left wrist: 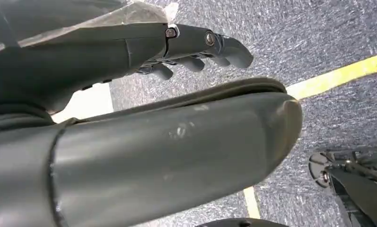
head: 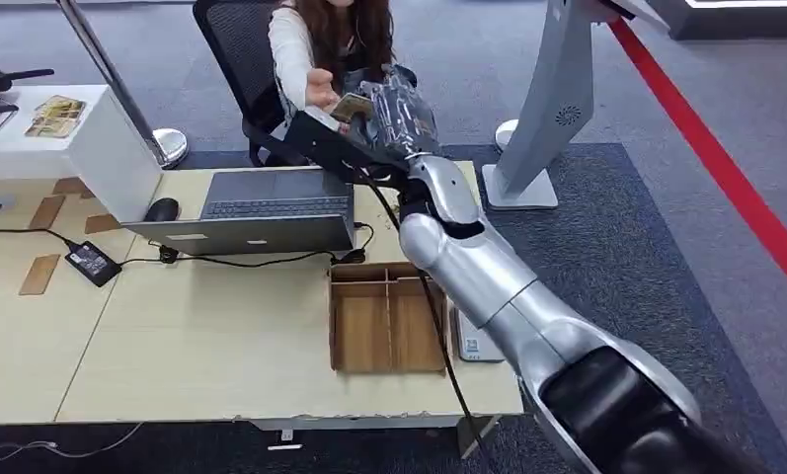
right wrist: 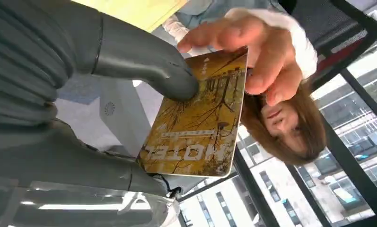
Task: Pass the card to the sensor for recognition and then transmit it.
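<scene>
Your card [right wrist: 196,125] sits in the right hand [head: 394,109], pinched between the thick grey thumb and the fingers behind it, and it is held out over the far edge of the table toward a seated person. That person's hand [right wrist: 252,52] is on the card's far edge — fingers open, not closed over it. The card is golden-yellow with bare tree shapes, and you can read "HOTEL" on it, upside down in the right wrist view; the smaller line above that word is too fine to make out.

Your left hand [left wrist: 196,52] hangs above grey carpet crossed by a yellow line, fingers loosely curled with nothing in them.

Below the outstretched right arm you see a light wooden table [head: 192,346]. On it stand an open wooden box [head: 384,321] with dividers, a grey laptop [head: 261,212], a black mouse [head: 161,209] and a black power brick [head: 93,263] with its cable. A white cabinet [head: 63,148] stands at the far left. The floor is grey carpet with a red stripe [head: 725,168], and a grey kiosk stand [head: 552,109] rises beside the person's black chair [head: 236,49].
</scene>
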{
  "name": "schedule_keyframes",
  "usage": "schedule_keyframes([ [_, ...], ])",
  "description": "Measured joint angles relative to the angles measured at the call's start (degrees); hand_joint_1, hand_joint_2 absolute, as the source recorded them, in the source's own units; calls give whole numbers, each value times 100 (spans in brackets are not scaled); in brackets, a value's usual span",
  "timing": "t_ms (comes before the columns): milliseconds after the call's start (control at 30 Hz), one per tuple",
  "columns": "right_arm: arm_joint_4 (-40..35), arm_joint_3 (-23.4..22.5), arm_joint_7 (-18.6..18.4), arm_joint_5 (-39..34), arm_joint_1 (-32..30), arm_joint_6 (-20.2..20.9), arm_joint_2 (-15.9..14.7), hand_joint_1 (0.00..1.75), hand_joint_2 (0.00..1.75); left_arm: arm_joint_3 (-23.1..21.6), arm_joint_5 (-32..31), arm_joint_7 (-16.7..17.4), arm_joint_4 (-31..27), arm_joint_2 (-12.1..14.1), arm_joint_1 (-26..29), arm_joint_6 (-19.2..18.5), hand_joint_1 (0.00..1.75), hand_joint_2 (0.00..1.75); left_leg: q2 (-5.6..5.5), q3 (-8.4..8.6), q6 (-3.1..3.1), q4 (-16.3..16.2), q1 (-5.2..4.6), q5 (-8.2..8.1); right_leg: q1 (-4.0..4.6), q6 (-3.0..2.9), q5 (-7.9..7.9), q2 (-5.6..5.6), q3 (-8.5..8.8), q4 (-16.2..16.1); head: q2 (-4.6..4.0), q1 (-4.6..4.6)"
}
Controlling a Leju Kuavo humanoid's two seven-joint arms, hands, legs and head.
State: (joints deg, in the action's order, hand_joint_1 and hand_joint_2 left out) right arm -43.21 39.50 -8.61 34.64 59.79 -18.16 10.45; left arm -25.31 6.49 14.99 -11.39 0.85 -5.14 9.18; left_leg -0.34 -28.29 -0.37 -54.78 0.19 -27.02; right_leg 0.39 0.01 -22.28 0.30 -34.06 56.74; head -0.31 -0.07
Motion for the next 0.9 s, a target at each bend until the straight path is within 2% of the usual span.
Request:
schedule_keyframes([
  [200, 221, 35, 39, -44, 71, 0, 107, 175, 175, 2, 87, 31, 2, 2, 9, 2, 0, 0, 0, -1, 0, 0, 0, 0, 0, 0, 0, 0, -1, 0, -2, 0],
  [267, 313, 59, 42, -74, 87, 0, 155, 168, 175, 2, 96, 35, 2, 2, 11, 9, 0, 0, 0, -3, 0, 0, 0, 0, 1, 0, 0, 0, -4, 0, -2, 0],
  [333, 361, 68, 48, -81, 95, 0, 184, 131, 175, 2, 103, 35, 4, 2, 13, 9, 0, 0, -1, -4, 0, 0, 0, 0, 2, 0, 0, 0, -4, 0, -2, 2],
  [367, 387, 74, 52, -90, 96, -2, 206, 72, 175, 2, 105, 35, 4, 2, 13, 11, 0, 0, -1, -4, -1, 0, 0, 0, 2, 0, 0, 0, -6, 0, 0, 0],
  [400, 413, 83, 63, -96, 99, -4, 225, 2, 175, 4, 107, 35, 4, 2, 13, 11, 0, 0, 0, -5, -1, 0, 0, 0, 2, 0, 0, 0, -6, 0, -2, 0],
  [900, 400, 188, 96, -83, 123, -79, 284, 0, 175, 9, 199, 59, 4, 0, 13, 59, 0, 0, 1, -2, -1, 0, 0, 1, 2, -1, 1, 1, -7, 0, 0, 2],
])
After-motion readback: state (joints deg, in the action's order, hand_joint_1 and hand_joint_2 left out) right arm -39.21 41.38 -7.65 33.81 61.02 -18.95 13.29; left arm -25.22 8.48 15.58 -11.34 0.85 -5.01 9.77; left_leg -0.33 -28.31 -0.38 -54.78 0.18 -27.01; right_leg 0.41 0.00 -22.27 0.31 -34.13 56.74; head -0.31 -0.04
